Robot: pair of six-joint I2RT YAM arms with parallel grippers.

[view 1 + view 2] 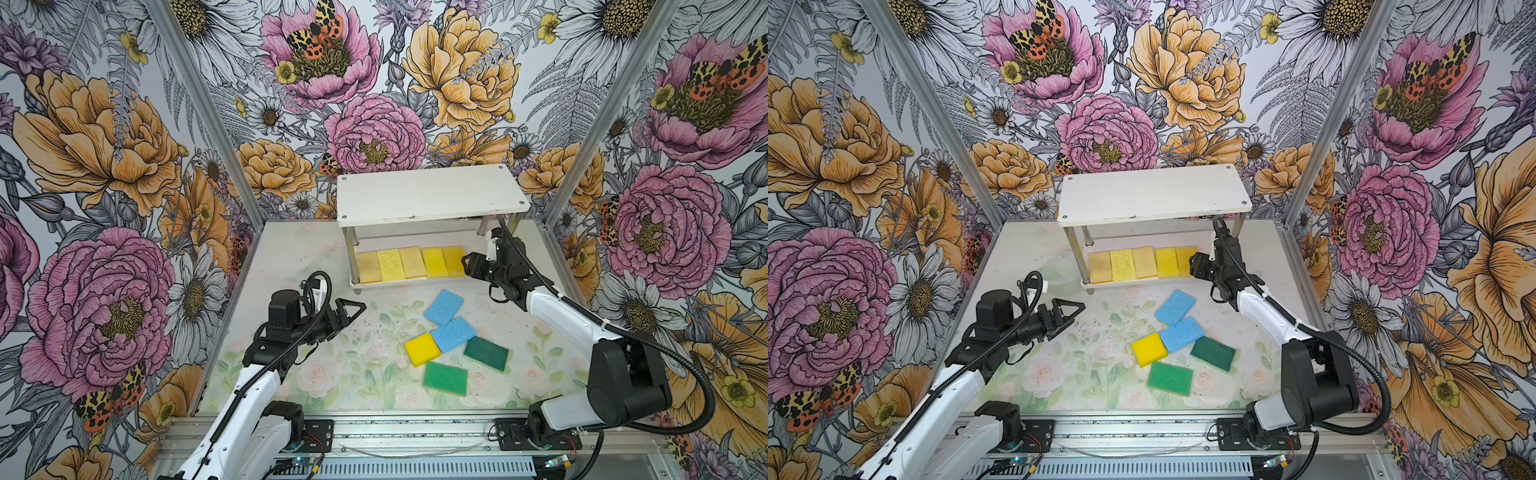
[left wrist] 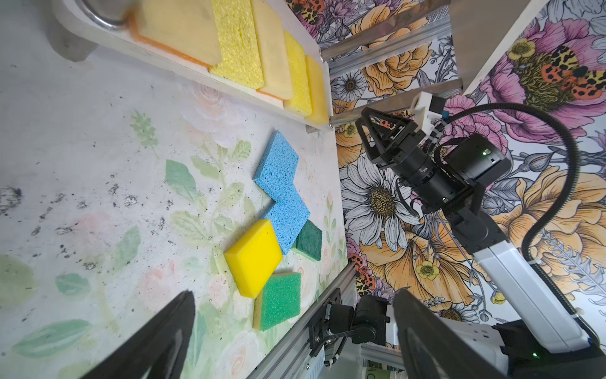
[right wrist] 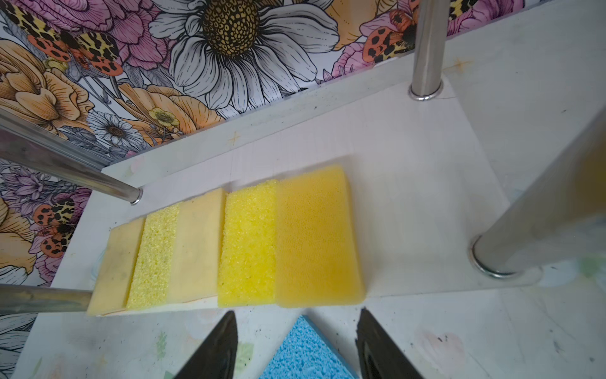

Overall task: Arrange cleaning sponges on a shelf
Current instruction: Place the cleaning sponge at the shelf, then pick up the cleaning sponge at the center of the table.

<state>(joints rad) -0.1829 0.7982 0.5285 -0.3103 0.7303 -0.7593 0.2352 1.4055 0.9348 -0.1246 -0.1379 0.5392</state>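
while five loose sponges (image 1: 453, 334) are lying on the table (image 1: 365, 374), the left gripper (image 1: 357, 309) is hanging open, empty; the right gripper (image 1: 467, 264) is standing open, holding nothing, just beside five yellow sponges (image 1: 411, 262) lining the lower board (image 3: 410, 203) of the shelf (image 1: 432, 195). a fresh pick is falling due.

Finishes, from where I sit: the shelf (image 1: 432, 195), upper middle in both top views, is white painted board, matt and a bit scuffed, standing on mirror-shiny chrome posts (image 3: 426, 49). On its lower board the tan sponge (image 3: 196, 249) looks smooth and fine-grained, while the yellow sponge (image 3: 249, 246) touching it is coarse and crumbly. The blue sponge (image 1: 444, 307), centre of frame, is matt and open-pored. The green sponge (image 1: 445, 378) below it has a rough, fibrous scouring top. The table (image 1: 332, 374) is a matt print with dark specks. My right gripper (image 3: 296, 313) has fingers (image 3: 213, 354) of matt black plastic.
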